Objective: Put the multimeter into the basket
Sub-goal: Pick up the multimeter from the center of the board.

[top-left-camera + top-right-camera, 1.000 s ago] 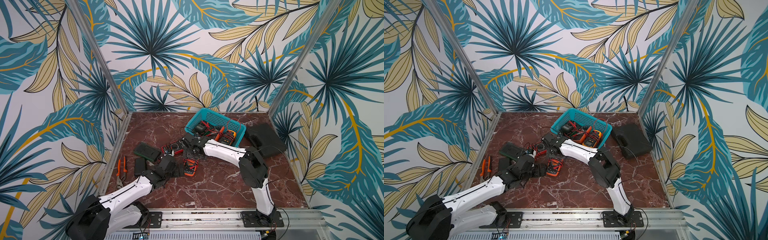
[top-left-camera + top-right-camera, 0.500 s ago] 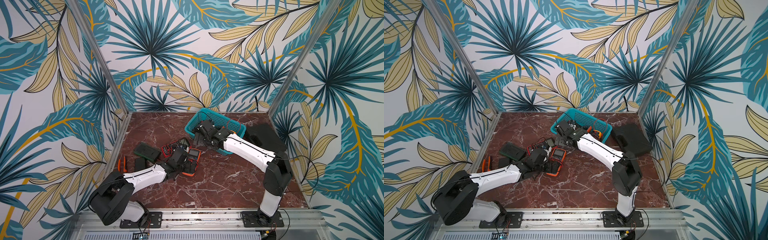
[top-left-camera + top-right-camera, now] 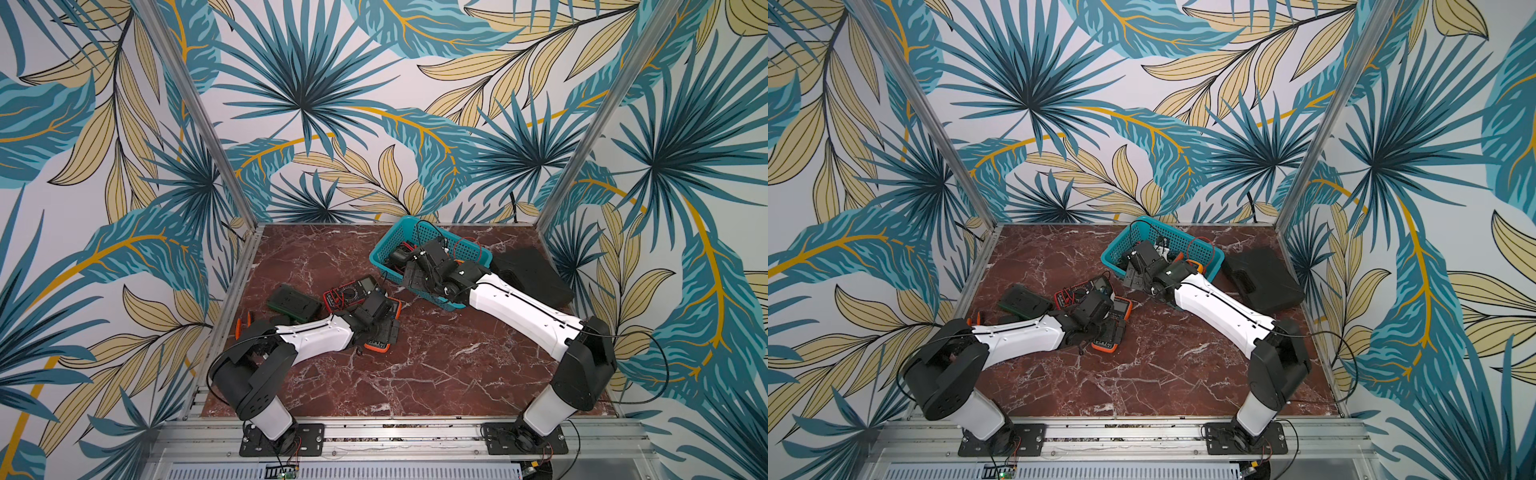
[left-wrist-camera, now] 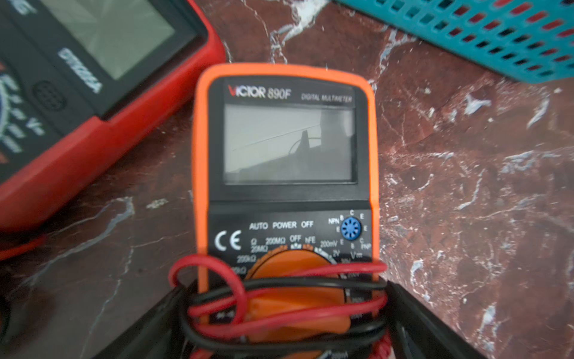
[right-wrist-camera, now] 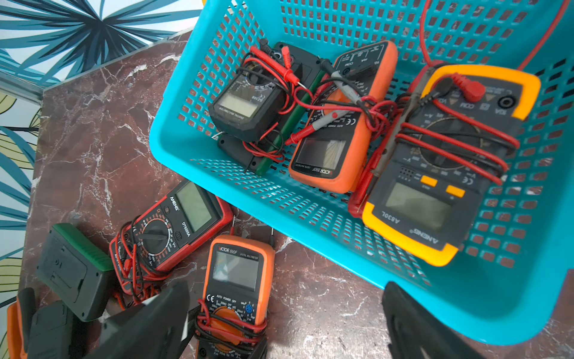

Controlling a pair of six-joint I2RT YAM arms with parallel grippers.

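The orange multimeter (image 4: 285, 143) lies flat on the desk (image 4: 466, 186) near the basket (image 5: 174, 146), a stiff, likely light block with grippy rubber sides, best pinched across its dial end, where the left fingers (image 4: 419, 323) straddle it released, while the right fingers (image 5: 413, 326) hang released and empty.

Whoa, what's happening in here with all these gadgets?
Two robot arms are collecting multimeters into a teal basket. The left gripper, open, straddles an orange multimeter lying on the table beside a red meter. The right gripper hangs open and empty by the basket, which holds a black meter, an orange meter and a yellow meter.
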